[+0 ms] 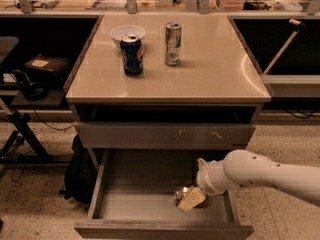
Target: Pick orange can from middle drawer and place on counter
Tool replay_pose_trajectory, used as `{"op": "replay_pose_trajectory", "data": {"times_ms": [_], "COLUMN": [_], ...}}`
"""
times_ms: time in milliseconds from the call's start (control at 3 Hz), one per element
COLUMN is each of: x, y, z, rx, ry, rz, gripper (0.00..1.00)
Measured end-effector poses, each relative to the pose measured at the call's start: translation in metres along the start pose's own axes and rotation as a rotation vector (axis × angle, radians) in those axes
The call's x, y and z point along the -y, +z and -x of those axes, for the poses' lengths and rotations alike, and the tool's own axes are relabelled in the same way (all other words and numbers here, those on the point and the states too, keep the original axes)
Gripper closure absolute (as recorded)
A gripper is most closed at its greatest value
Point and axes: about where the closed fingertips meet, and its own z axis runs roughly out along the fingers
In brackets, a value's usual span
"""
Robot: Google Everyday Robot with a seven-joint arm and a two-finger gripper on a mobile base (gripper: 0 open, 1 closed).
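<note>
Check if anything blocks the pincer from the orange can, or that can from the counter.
Nothing visible. The pincer is at the orange can in the middle drawer; the counter's blue can, silver can and bowl stand well back.

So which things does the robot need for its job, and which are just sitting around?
For the job:
orange can, in the open middle drawer
end effector, down in that drawer beside the can
counter

Just lying about:
blue soda can, silver can and white bowl, on the counter
black backpack
</note>
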Motion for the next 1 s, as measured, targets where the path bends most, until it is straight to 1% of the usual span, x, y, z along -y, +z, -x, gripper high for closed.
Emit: {"op": "replay_pose_trajectory", "data": {"times_ms": [333,667,1000], "x": [0.0,0.025,0.066], "y": [0.0,0.019,0.048], "z": [0.0,-0.008,-0.026], "rx": [0.0,-0.014,0.002], "ry": [0.0,0.051,0.138], "rz": [-0.001,-0.037,-0.071], "gripper": [0.0,0.0,0.0]}}
